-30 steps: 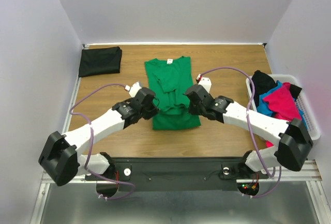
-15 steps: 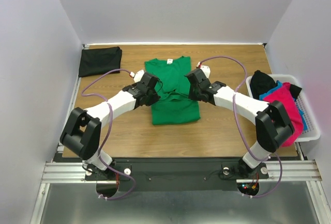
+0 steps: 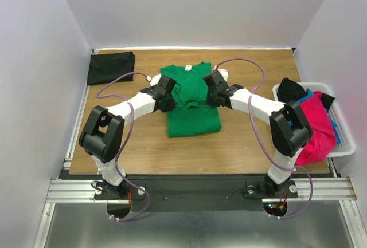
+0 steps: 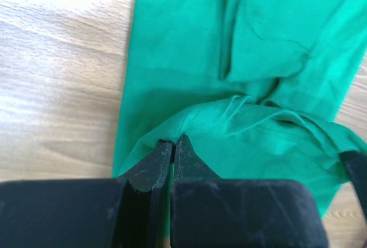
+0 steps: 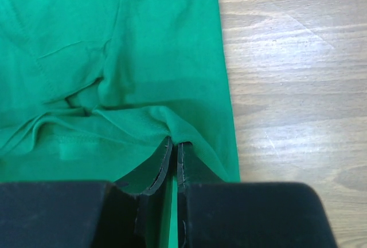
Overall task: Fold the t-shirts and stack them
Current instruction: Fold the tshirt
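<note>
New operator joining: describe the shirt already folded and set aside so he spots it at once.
Start at the wooden table, then go to its far left corner. The black t-shirt lies there as a flat folded bundle, alone, apart from the green t-shirt mid-table and the coloured heap in the white basket at right.

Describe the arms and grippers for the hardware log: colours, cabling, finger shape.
Left arm and right arm: white links with bulky black joint housings. A loose purple cable runs along each. Left gripper and right gripper: blocky black bodies, with black fingers tapering to thin, scuffed tips. No markings legible.
</note>
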`<action>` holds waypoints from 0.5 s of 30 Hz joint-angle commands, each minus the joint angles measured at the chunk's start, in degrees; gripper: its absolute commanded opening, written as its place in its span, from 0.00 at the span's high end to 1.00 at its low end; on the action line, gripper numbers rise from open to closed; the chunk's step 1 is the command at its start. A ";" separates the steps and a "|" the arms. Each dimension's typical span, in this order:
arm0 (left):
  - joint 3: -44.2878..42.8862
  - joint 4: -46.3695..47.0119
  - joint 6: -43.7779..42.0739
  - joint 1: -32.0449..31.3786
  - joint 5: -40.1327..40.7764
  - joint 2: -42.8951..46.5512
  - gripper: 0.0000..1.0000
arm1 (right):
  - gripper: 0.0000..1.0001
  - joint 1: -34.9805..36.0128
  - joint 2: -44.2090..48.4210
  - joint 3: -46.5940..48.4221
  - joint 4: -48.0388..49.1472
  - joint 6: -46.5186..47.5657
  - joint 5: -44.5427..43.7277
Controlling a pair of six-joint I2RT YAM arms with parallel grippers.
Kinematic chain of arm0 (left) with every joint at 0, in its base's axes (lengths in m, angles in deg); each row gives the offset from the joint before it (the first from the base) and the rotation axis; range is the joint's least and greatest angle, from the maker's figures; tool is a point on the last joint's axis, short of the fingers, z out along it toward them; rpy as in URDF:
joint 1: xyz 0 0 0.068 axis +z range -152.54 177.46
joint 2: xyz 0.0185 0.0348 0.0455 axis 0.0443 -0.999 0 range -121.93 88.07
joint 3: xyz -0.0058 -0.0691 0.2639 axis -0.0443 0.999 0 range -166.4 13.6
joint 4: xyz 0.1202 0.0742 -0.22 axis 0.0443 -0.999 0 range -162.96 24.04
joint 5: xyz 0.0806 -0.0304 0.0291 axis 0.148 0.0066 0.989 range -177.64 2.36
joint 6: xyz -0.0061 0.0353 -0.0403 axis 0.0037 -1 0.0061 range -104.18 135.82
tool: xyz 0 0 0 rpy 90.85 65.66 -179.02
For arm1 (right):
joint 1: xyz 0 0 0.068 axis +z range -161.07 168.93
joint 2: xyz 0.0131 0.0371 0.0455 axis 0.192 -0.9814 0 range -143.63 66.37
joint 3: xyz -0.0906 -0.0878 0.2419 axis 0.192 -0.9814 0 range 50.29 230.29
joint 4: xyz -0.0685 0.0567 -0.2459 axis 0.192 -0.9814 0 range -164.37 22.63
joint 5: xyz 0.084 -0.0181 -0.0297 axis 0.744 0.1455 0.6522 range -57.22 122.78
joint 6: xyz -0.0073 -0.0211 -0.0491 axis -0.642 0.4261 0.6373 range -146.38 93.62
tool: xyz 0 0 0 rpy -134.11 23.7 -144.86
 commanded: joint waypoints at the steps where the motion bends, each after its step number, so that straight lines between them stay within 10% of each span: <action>1: -2.22 -0.51 -1.02 0.64 -0.21 -1.29 1.00 | 0.98 -1.04 -1.25 3.36 2.66 0.93 -0.38; 6: -3.01 -0.85 -0.67 0.90 0.23 -0.07 0.81 | 0.60 -1.74 -2.13 4.85 2.58 2.16 0.50; 11: -2.49 -3.05 -0.15 1.08 2.34 6.41 0.08 | 0.13 -1.83 2.51 3.89 2.49 4.00 3.57; 15: 5.04 -2.79 2.05 1.08 3.22 15.39 0.02 | 0.00 -1.74 9.09 -0.23 2.49 3.92 6.12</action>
